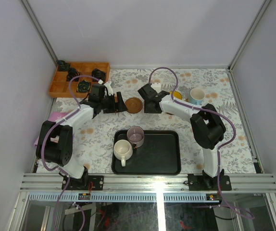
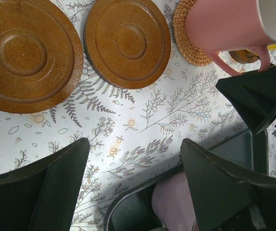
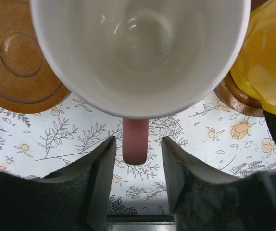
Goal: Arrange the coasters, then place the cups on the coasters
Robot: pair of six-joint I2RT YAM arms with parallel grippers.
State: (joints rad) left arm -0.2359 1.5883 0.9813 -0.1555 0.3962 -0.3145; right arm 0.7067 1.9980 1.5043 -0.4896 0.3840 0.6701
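The pink cup (image 3: 140,48) stands upright on a woven coaster (image 2: 188,38). Its handle (image 3: 135,139) lies between the fingers of my right gripper (image 3: 138,149), which is open with a gap on each side. To its right, a yellow cup (image 3: 265,62) sits on a brown coaster (image 3: 234,96), and a light blue cup (image 1: 197,96) stands further right. Two brown coasters (image 2: 25,55) (image 2: 127,42) lie bare to the left. My left gripper (image 2: 135,159) hangs open and empty over the tablecloth. The cream cup (image 1: 123,150) and mauve cup (image 1: 136,136) stand in the black tray (image 1: 169,161).
An orange compartment box (image 1: 61,89) with black parts sits at the back left corner. Something pink (image 1: 56,117) lies by the left arm. The tray's far rim (image 2: 128,211) runs just below the left fingers. White walls enclose the table on three sides.
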